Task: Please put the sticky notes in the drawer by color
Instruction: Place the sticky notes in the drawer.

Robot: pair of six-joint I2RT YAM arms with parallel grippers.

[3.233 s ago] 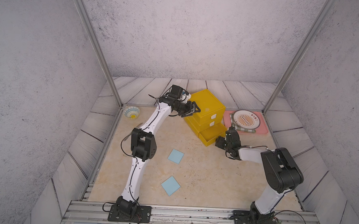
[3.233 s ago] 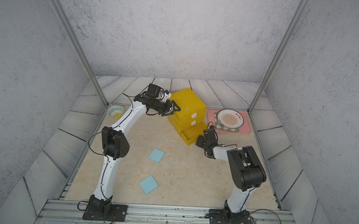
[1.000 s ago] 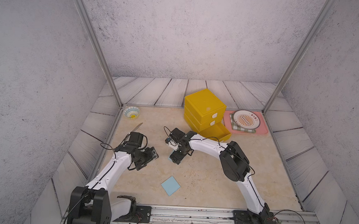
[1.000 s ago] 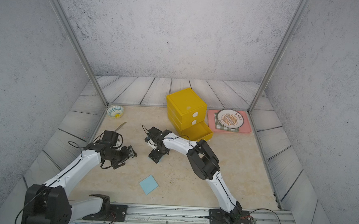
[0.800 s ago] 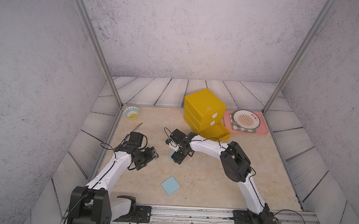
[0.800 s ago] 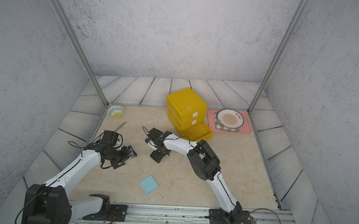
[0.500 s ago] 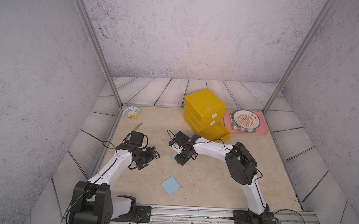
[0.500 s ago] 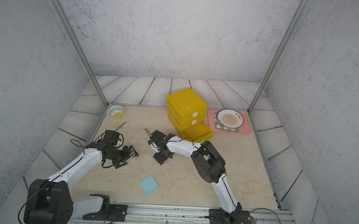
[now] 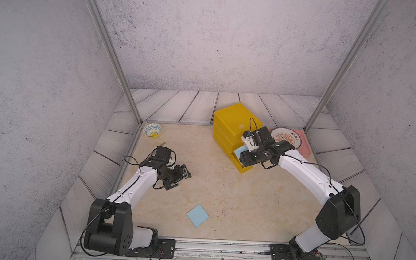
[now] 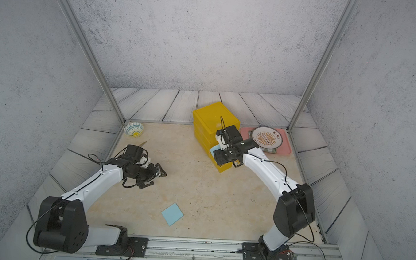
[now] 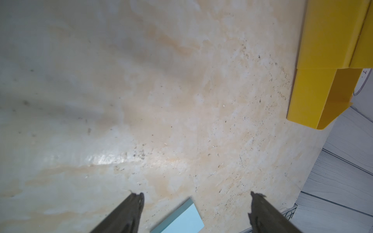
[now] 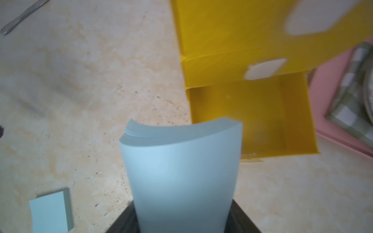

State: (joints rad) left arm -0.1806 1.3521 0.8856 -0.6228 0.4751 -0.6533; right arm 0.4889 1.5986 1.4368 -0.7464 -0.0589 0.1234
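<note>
Over the beige tabletop, my right gripper is pinching a light blue sticky pad at the open bottom drawer of the yellow box. My left gripper is hanging open, and another blue note is lying flat.

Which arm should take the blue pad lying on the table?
Left. The left gripper is open and empty, with the loose blue pad close to its jaws in its wrist view. The right gripper is shut on the other blue pad at the drawer, whose bottom tray is open.
</note>
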